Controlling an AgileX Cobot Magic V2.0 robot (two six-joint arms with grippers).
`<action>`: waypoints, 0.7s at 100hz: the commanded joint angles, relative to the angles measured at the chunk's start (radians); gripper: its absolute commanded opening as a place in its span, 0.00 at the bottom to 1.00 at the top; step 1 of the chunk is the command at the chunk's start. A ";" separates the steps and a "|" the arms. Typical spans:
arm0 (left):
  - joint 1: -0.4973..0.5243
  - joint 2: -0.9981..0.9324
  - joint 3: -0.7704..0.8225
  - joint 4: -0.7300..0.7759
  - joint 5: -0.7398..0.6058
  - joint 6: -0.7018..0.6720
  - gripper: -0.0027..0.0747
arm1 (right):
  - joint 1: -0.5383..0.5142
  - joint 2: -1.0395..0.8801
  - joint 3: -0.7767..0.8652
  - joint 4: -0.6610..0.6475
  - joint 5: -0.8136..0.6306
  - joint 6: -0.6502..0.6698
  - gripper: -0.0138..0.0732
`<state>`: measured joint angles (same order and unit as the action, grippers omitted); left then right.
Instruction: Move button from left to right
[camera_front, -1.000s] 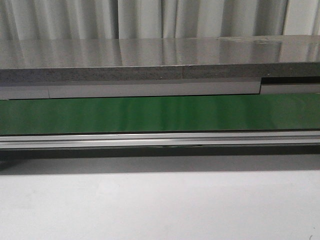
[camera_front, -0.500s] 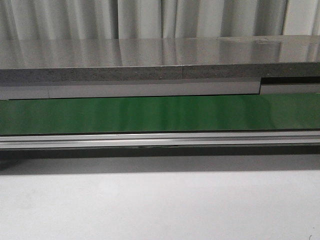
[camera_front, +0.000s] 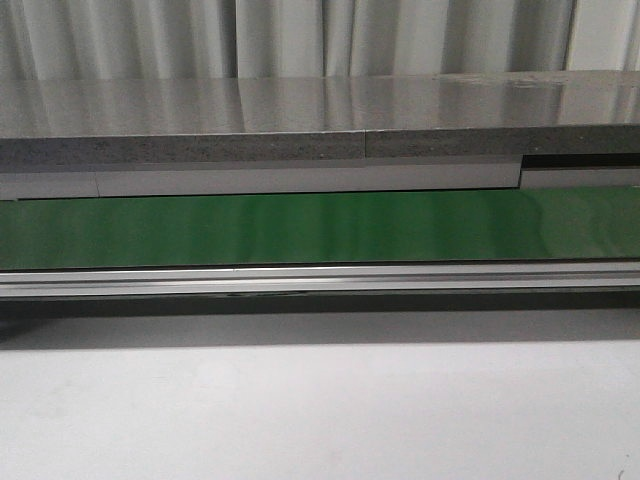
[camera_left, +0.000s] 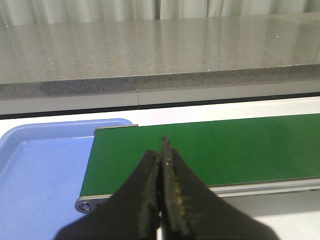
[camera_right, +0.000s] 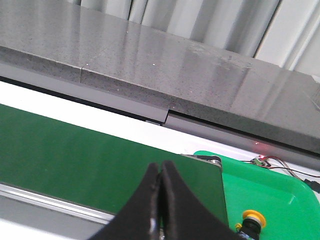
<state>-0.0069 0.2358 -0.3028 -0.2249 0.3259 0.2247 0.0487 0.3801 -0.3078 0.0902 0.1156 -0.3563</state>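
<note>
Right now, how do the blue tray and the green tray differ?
The blue tray, at one end of the green belt, looks bare in the part shown; the green tray, at the other end, holds the button. Both sit beside the belt.

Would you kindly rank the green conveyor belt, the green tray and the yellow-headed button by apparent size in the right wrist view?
1. Green conveyor belt, by far the largest.
2. Bright green plastic tray, partly cut off by the frame.
3. Yellow-headed push button inside the tray, the smallest.
</note>
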 joint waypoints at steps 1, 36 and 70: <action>-0.007 0.009 -0.028 -0.015 -0.076 0.002 0.01 | 0.002 -0.032 0.011 -0.036 -0.090 -0.005 0.08; -0.007 0.009 -0.028 -0.015 -0.076 0.002 0.01 | 0.014 -0.153 0.145 -0.025 -0.129 0.183 0.08; -0.007 0.009 -0.028 -0.015 -0.076 0.002 0.01 | 0.025 -0.276 0.271 -0.090 -0.266 0.299 0.08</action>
<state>-0.0069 0.2358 -0.3028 -0.2249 0.3259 0.2247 0.0725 0.1135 -0.0287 0.0152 -0.0389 -0.0664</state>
